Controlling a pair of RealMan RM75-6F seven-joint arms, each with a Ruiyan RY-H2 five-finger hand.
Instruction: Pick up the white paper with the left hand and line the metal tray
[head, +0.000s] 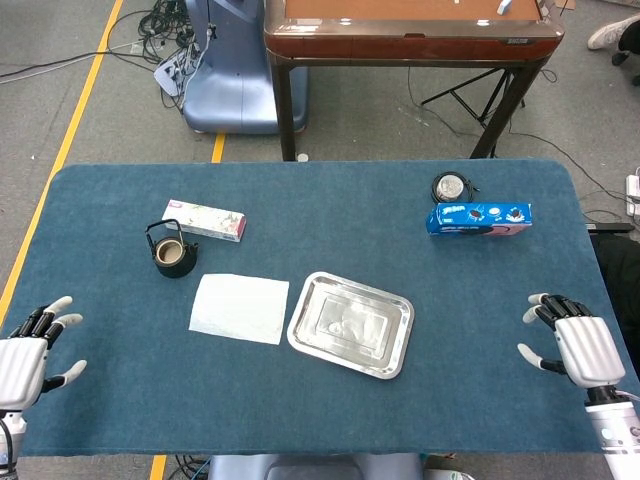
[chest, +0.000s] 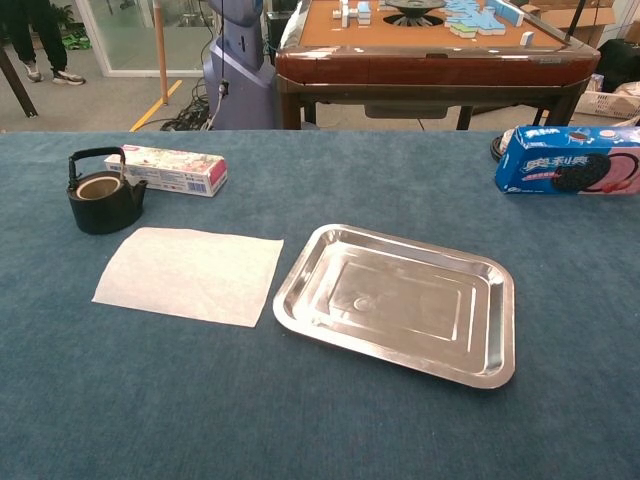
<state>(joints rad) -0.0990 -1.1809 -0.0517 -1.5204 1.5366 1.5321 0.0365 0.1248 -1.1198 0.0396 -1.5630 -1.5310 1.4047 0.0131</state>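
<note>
Paper (head: 240, 308) flat on blue table (head: 320, 410), left of centre, short edge just beside left rim of tray (head: 351, 324); not touching, as far as chest view shows. Untouched so far; task not begun.

Nearest, at near-left corner: left hand (head: 22, 350), fingers spread, palm empty, well apart from paper. At near-right edge: right hand (head: 572, 338), likewise spread and empty, well apart from tray. Neither visible in chest view.

Mid-table: paper, then tray, tilted slightly relative to table edges, bare inside.

Further back, left side: black kettle (head: 170, 252) just beyond paper's far-left corner, slim carton (head: 205, 220) behind it. Far right: blue biscuit box (head: 480, 218), small round tin (head: 450, 186) behind it.

Risks, judged from layout:
- Thin sheet lying flush on cloth: fingers likely to slide over or crumple it rather than lift an edge.
- Reach from left passes near kettle; possible knock.
- Dragging sheet toward tray could nudge tray or catch on rim.
- Sheet may land skewed, given tray's angle.
</note>
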